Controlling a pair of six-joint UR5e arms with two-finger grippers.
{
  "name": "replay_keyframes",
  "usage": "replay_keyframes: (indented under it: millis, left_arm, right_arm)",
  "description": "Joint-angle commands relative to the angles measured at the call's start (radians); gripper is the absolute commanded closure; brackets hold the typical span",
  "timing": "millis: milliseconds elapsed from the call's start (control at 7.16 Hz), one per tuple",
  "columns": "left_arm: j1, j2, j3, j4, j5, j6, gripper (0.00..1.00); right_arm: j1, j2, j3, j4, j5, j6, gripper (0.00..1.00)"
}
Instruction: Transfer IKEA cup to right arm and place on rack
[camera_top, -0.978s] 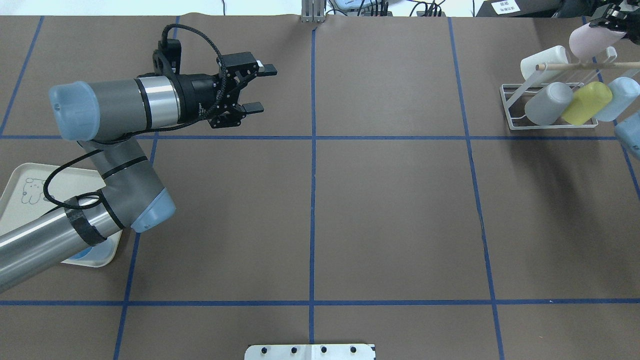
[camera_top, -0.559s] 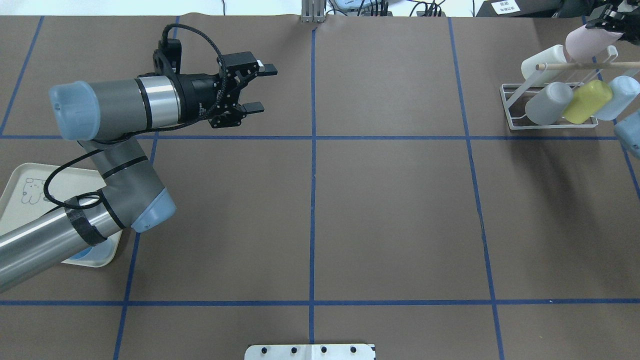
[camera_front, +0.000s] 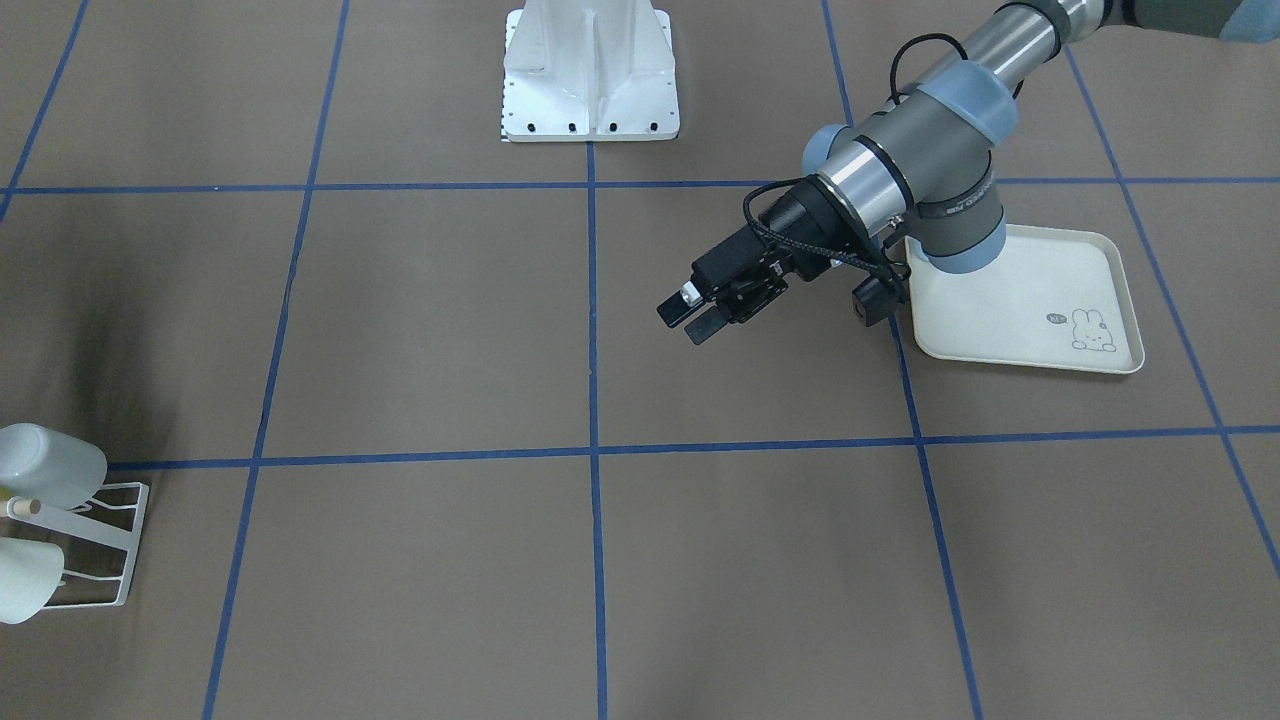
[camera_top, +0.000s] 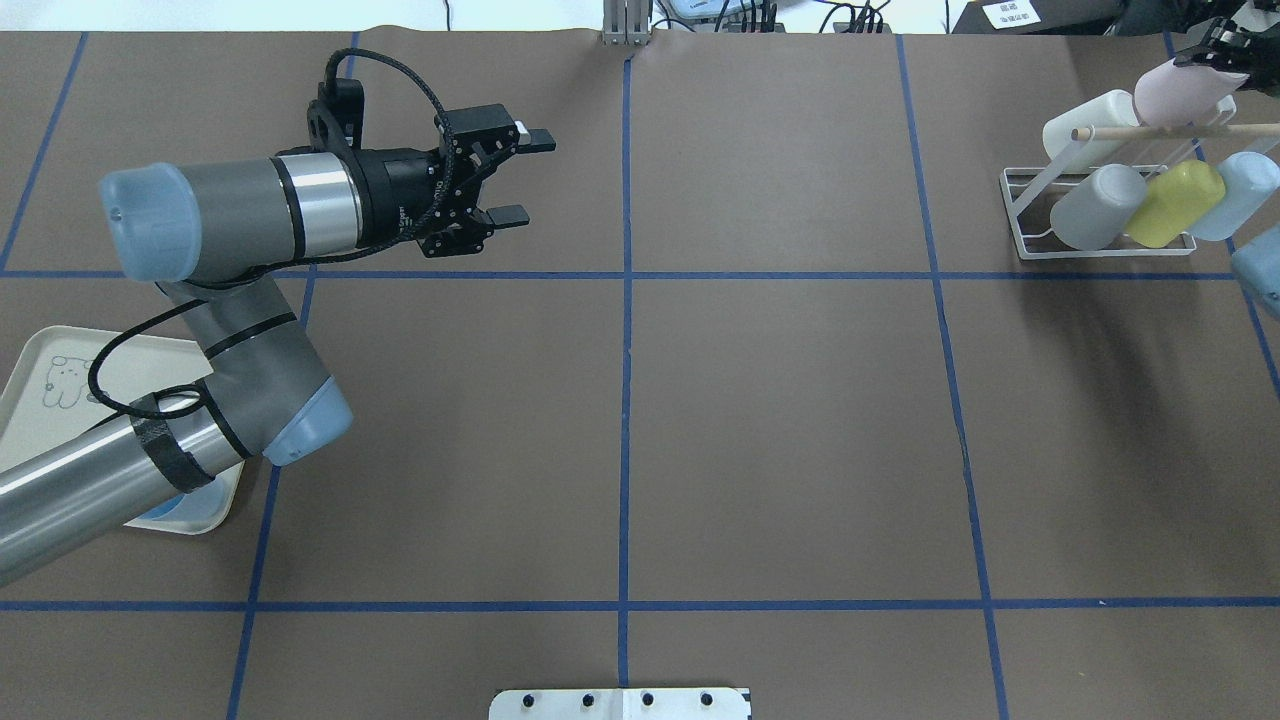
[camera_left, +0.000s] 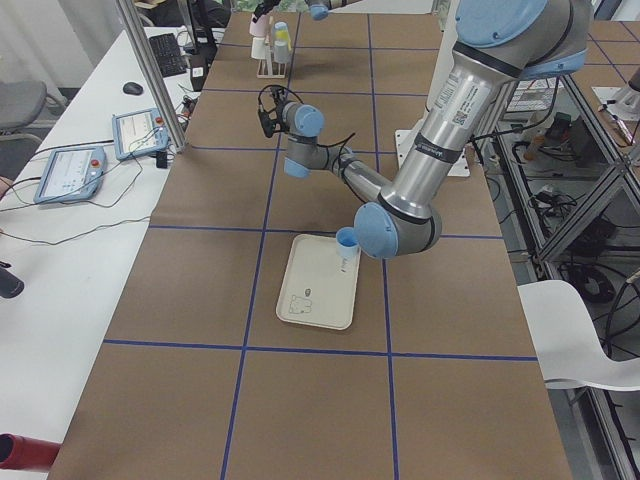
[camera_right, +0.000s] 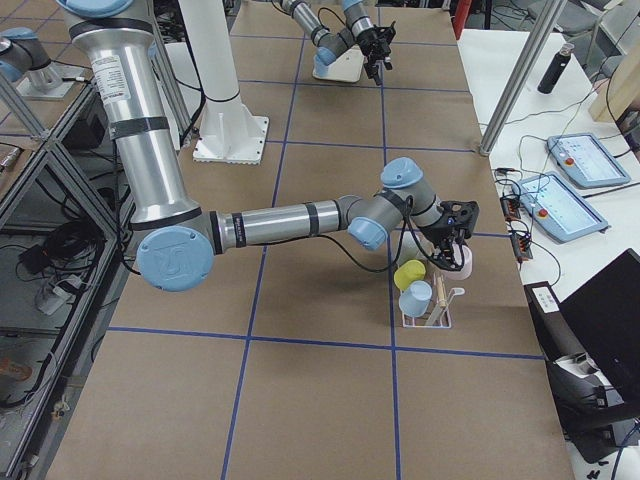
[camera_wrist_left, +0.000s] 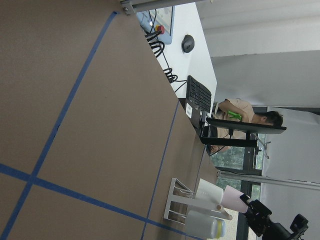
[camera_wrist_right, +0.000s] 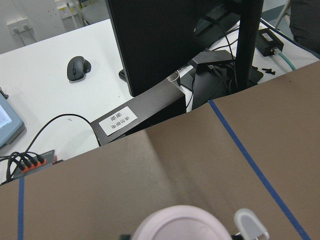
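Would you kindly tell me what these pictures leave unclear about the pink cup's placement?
- Whether the pink cup sits on the rack: overhead, the cup hides the contact.
- Front-facing view: the left edge cuts the rack.
- The right gripper: overhead, clipped by the corner.
- Exterior left: all too small.
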Motion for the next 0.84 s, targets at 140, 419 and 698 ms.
replay_keyframes:
  millis: [140, 419, 698]
  left_arm:
    - [0.002, 0.000, 0.000, 0.000, 0.000, -0.002, 0.01]
    - [0.002, 0.000, -0.002, 0.000, 0.002, -0.003, 0.01]
    - [0.002, -0.002, -0.002, 0.000, 0.002, -0.003, 0.01]
  right_arm:
    - [0.000, -0.001, -0.002, -0.001, -0.005, 0.000, 0.84]
    - [0.000, -0.009, -0.002, 0.000, -0.007, 0.001, 0.84]
    - [0.000, -0.016, -0.003, 0.000, -0.010, 0.001, 0.82]
